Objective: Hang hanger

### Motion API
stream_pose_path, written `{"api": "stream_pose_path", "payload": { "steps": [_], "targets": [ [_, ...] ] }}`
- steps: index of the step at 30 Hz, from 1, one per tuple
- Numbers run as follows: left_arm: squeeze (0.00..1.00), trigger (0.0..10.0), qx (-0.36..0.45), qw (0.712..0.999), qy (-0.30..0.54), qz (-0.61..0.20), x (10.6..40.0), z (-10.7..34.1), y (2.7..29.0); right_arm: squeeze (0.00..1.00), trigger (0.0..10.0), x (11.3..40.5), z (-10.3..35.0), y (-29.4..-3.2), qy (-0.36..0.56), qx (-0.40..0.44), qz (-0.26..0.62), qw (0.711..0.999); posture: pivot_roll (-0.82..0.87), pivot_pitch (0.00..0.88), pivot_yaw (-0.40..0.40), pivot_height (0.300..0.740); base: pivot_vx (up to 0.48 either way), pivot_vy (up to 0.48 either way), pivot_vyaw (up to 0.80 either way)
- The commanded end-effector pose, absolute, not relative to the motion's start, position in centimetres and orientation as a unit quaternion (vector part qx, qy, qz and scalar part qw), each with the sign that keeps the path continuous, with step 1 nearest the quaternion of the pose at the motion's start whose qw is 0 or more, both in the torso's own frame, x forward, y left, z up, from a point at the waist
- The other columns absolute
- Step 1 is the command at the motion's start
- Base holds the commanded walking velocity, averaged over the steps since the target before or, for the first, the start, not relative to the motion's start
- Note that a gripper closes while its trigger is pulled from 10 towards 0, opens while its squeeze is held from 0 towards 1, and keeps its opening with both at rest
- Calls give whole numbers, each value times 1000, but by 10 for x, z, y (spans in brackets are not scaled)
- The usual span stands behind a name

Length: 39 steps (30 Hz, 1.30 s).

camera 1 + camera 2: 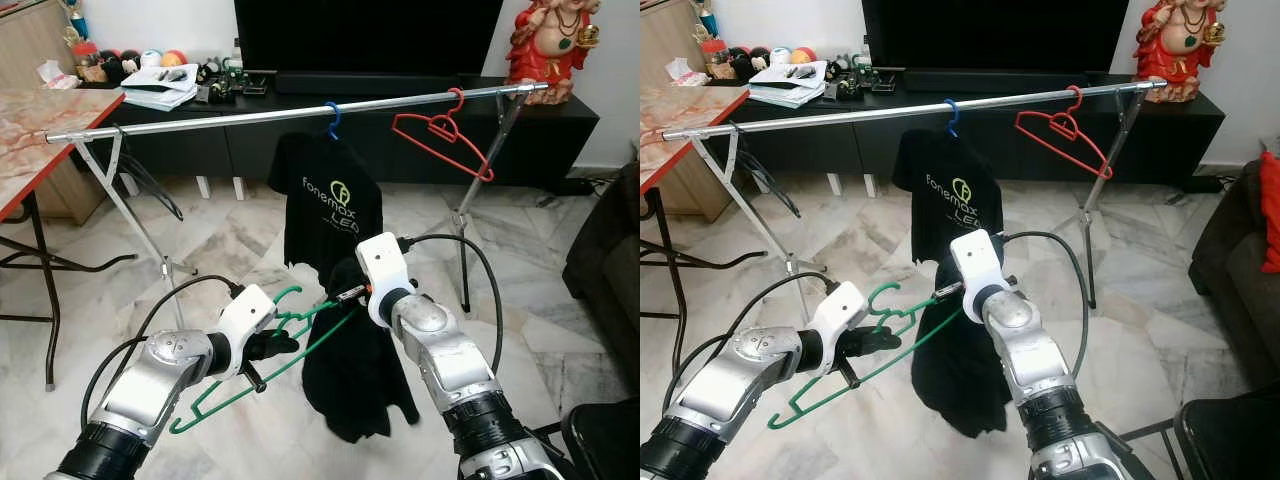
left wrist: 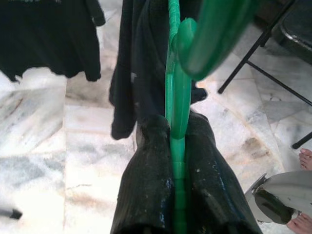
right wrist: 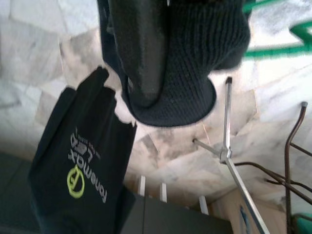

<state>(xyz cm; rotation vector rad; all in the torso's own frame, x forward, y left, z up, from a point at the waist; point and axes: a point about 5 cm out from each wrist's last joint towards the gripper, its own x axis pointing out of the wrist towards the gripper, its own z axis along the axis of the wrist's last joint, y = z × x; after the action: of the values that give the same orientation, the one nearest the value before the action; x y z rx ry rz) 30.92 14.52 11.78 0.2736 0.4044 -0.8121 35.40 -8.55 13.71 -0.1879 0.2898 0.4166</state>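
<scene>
Dressing stage of the hanging task. The left claw (image 1: 268,347) is closed on the green hanger (image 1: 262,372), its two black fingers (image 2: 146,190) pinching the plastic bar between them, as the left wrist view shows; the hanger is held low and tilted in front of the robot, well below the silver rail (image 1: 290,113). The right claw (image 1: 345,292) is closed on a dark knitted garment (image 1: 358,375), which droops from it beside the hanger's far end and seems only partly threaded on. On the rail hang a black printed T-shirt (image 1: 328,205) on a blue hook and an empty red hanger (image 1: 445,138). Probable next move: seat the garment over both hanger shoulders, then raise the hook to the free stretch of rail left of the T-shirt; the hook must clear the rail before it is lowered onto it
</scene>
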Motion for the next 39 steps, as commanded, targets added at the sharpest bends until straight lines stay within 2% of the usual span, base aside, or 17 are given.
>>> {"api": "stream_pose_path", "payload": {
  "steps": [1,4,8,17,21,25,31,33,39],
  "targets": [
    [0,10000,143,894,187,-381,312,123,149,0,10000,352,145,-83,129,-79,206,967,27,74,1,740,0,0,0],
    [0,10000,142,889,194,-390,309,120,147,0,10000,351,149,-80,120,-73,195,971,25,74,2,740,0,0,0],
    [0,10000,140,894,194,-378,311,119,147,0,10000,354,152,-86,122,-37,121,985,27,75,2,740,0,0,0],
    [0,10000,144,895,196,-373,312,117,149,0,10000,350,146,-86,152,30,74,985,29,74,0,740,0,0,0],
    [0,10000,141,884,206,-395,307,116,148,0,10000,352,145,-89,147,26,61,987,31,74,0,740,0,0,0],
    [0,10000,150,867,227,-418,299,111,152,0,10000,356,144,-96,134,-15,40,990,31,74,0,740,0,0,0],
    [0,10000,148,864,235,-420,297,110,153,0,10000,355,142,-95,131,-35,35,990,36,76,-1,740,0,0,0],
    [0,10000,148,861,238,-424,295,110,153,0,10000,356,139,-103,132,-37,3,991,40,76,-1,740,0,0,0],
    [0,10000,143,871,212,-419,301,116,149,0,10000,352,141,-85,141,-2,74,987,32,74,-2,740,0,0,0]
  ]
}}
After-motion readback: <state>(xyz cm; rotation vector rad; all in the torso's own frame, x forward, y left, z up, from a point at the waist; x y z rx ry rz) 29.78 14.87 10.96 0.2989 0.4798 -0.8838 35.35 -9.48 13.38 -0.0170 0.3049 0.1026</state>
